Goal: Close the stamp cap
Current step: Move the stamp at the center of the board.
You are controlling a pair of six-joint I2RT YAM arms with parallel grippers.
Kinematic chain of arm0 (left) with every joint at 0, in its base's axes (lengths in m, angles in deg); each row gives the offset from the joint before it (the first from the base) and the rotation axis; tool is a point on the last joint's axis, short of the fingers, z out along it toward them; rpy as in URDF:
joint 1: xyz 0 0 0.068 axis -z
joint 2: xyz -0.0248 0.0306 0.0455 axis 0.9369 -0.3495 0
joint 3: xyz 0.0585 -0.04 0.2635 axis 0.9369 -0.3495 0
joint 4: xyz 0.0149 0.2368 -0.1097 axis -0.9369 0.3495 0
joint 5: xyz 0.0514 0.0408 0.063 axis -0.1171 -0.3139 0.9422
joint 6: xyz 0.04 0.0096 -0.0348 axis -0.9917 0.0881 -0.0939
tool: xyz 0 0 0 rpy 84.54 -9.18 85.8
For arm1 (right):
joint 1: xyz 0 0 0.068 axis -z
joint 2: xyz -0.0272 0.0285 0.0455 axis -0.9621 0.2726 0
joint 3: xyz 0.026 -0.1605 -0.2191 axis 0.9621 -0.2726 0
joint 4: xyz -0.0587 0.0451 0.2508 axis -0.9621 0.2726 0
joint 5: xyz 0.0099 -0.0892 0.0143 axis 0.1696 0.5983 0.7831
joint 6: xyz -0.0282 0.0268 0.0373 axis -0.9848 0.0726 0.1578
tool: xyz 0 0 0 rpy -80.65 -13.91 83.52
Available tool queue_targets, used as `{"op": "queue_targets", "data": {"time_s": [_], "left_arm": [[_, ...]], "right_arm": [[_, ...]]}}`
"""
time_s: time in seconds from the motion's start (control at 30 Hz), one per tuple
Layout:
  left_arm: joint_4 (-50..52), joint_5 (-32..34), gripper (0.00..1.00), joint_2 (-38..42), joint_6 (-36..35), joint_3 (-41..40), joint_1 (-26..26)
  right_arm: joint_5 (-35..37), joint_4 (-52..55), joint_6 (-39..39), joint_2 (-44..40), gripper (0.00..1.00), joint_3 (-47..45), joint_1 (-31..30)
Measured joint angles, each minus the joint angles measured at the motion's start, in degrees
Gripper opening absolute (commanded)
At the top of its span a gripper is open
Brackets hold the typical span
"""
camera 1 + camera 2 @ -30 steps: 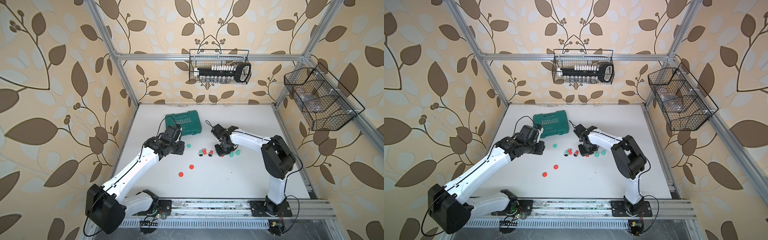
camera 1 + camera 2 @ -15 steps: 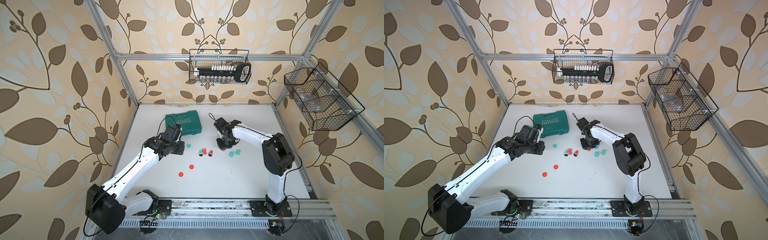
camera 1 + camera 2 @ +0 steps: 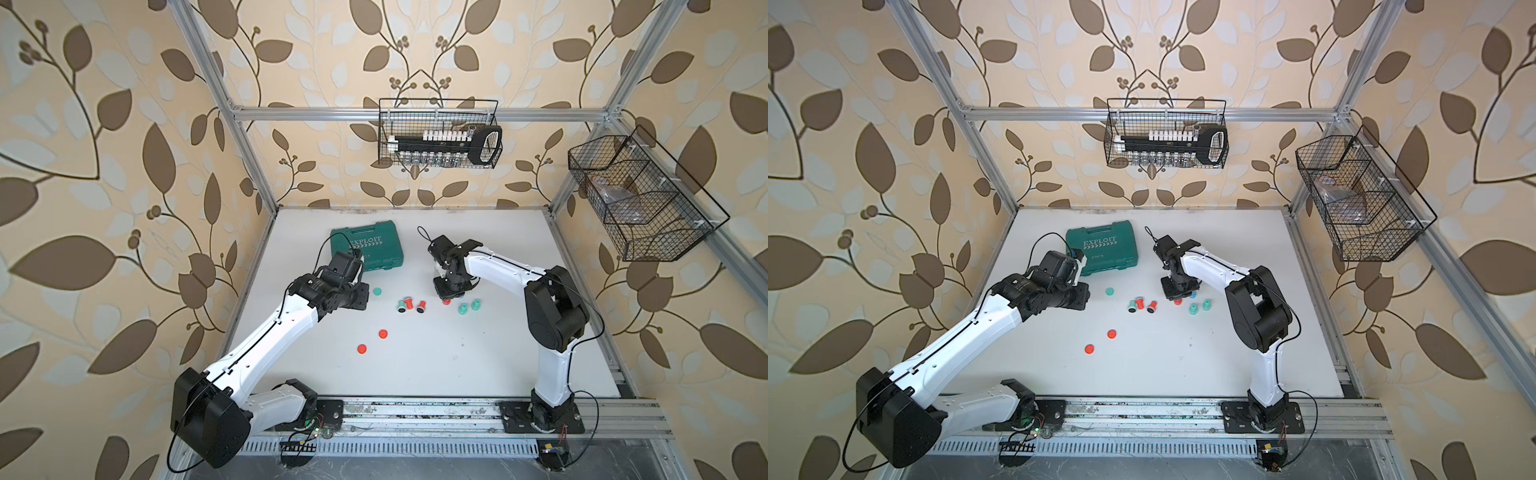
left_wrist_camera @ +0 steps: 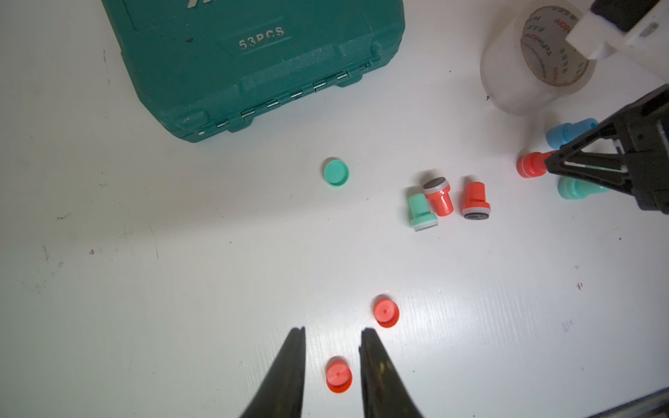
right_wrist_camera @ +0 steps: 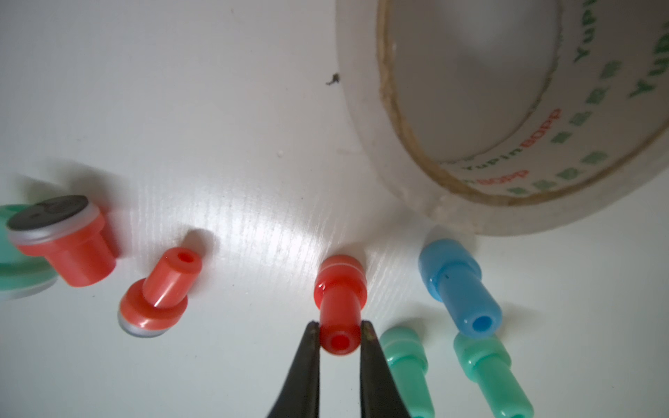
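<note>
White table (image 3: 415,365): work surface that carries everything listed below.

Green tool case (image 3: 368,246): lid shut, lying flat at the far side, apart from the stamps.

Tape roll (image 5: 365,144): on its flat side, just beside the standing stamps.

Left gripper (image 4: 333,331): jaws partly apart with nothing between them, hanging over the loose caps.

Right gripper (image 5: 340,325): clamped on the stem of the red stamp (image 5: 340,289).

Red stamp, the piece in hand: upright on the table with its wide end down, between the fallen stamps and the standing blue stamp (image 5: 458,286). A red cap seems to be on that end, though the seam is too small to show whether it has seated fully. Step in hand, as judged: pressing this stamp home into its cap. The next move calls for a straight push down the stem, then letting go without tipping it.

Green stamps (image 5: 403,358), two: upright near the blue one.

Fallen stamps, three: two red (image 4: 438,197) and one green (image 4: 421,211), on their sides with the pads bare.

Loose caps, three: one green cap (image 4: 336,172) and two red caps (image 4: 386,312), lying apart from the fallen stamps. Each still needs pairing by colour.
</note>
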Motion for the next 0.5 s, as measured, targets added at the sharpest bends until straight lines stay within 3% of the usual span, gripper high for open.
{"op": "queue_targets", "data": {"time_s": [0.5], "left_arm": [[0.0, 0.0, 0.29, 0.0, 0.0, 0.0, 0.0]], "right_arm": [[1.9, 1.9, -0.4, -0.4, 0.24, 0.0, 0.4]]}}
